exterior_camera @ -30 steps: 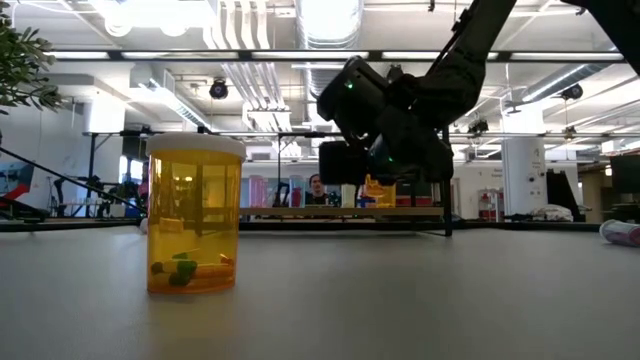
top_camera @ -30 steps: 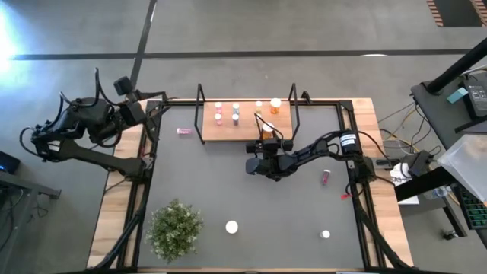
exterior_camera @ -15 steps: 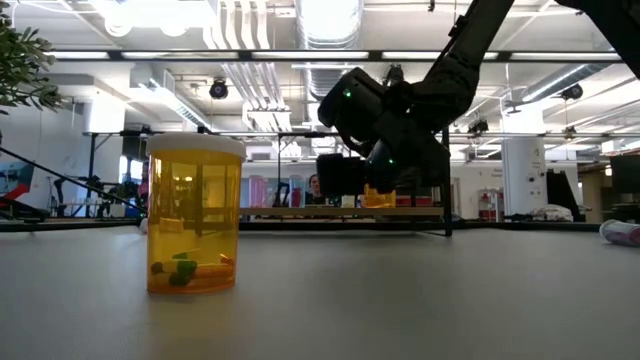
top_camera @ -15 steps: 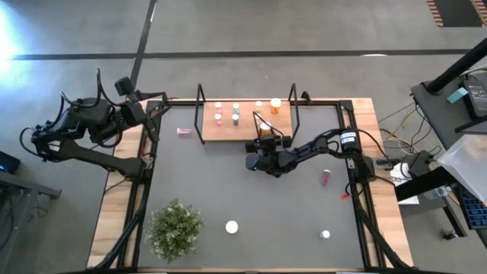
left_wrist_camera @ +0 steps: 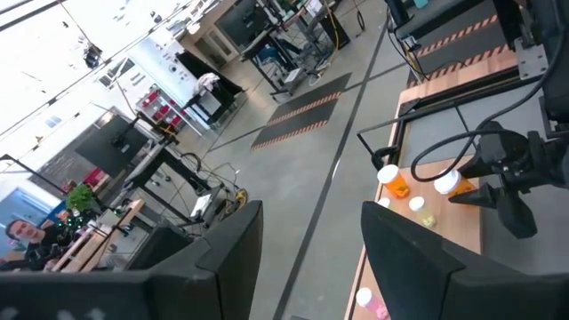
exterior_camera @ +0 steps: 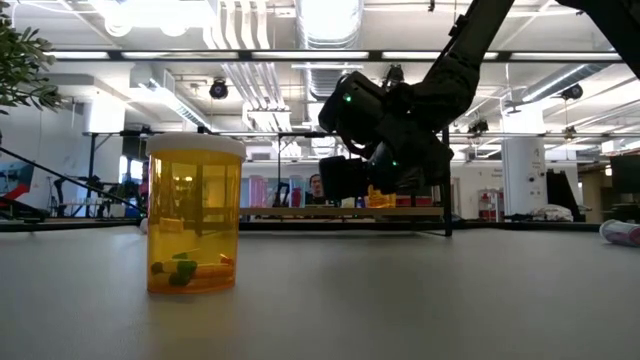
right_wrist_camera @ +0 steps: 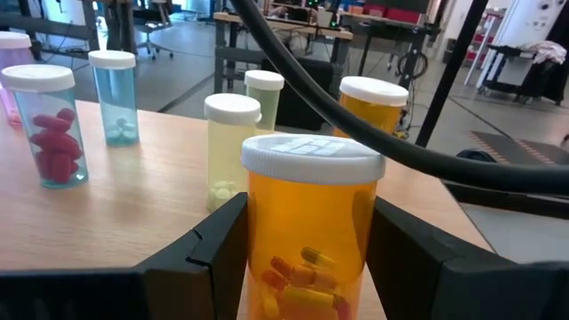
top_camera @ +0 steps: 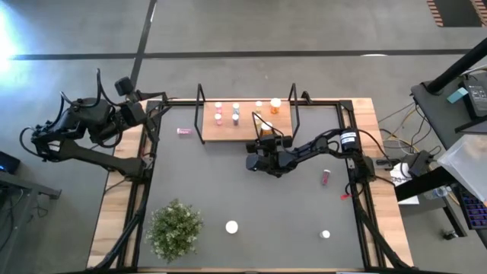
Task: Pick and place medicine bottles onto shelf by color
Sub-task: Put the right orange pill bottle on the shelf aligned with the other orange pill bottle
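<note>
Where my right tool [right_wrist_camera: 307,258] clamps an orange bottle [right_wrist_camera: 310,233] at the shelf [top_camera: 245,122], its base is cut off; my left tool [left_wrist_camera: 311,258] gapes empty.

Bright ceiling lights [exterior_camera: 330,18] glare white above me; my own fingers [right_wrist_camera: 209,258] blur up close, far background soft.

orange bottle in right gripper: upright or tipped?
Upright: the orange bottle stands cap up between the right gripper fingers, over the shelf.
</note>
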Controlling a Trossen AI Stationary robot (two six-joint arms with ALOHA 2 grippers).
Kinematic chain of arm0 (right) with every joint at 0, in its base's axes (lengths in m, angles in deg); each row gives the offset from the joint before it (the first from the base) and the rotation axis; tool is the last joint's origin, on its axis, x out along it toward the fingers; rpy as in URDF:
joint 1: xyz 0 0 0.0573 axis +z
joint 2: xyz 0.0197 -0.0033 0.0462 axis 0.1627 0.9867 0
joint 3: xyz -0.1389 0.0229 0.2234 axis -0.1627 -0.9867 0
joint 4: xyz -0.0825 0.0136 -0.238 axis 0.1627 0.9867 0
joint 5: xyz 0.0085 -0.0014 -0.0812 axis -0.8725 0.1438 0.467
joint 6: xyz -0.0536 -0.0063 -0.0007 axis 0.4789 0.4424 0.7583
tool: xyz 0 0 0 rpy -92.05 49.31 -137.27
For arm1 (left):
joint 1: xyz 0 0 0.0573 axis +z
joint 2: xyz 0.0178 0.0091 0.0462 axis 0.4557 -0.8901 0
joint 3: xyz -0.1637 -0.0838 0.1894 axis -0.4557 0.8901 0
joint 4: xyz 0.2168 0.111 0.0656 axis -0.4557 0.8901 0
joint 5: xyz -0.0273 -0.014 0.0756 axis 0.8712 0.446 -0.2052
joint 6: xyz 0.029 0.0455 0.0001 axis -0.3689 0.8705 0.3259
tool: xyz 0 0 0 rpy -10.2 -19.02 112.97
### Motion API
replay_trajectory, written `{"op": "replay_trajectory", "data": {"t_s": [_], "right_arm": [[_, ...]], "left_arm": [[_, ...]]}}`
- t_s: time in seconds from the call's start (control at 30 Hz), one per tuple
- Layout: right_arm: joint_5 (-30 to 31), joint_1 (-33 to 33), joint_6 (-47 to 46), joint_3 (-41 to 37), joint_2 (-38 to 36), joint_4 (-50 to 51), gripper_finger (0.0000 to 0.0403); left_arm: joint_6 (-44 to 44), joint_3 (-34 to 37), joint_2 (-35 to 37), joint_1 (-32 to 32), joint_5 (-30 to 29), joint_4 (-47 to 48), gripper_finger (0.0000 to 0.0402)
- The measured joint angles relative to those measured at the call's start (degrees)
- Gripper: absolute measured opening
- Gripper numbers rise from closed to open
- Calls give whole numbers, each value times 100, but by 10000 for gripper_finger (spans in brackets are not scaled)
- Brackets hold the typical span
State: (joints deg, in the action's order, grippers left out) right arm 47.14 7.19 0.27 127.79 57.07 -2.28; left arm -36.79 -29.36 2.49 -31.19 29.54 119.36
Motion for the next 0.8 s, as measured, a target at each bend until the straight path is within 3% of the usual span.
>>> {"op": "replay_trajectory", "data": {"t_s": [0.3, 0.8], "right_arm": [[-27, 0, -2, 2, -4, -15, 190], [-99, 2, -4, 0, -55, -22, 277]], "left_arm": [[-2, 0, 0, 0, 0, 0, 176], [-2, -2, 0, -2, 0, -2, 176]]}}
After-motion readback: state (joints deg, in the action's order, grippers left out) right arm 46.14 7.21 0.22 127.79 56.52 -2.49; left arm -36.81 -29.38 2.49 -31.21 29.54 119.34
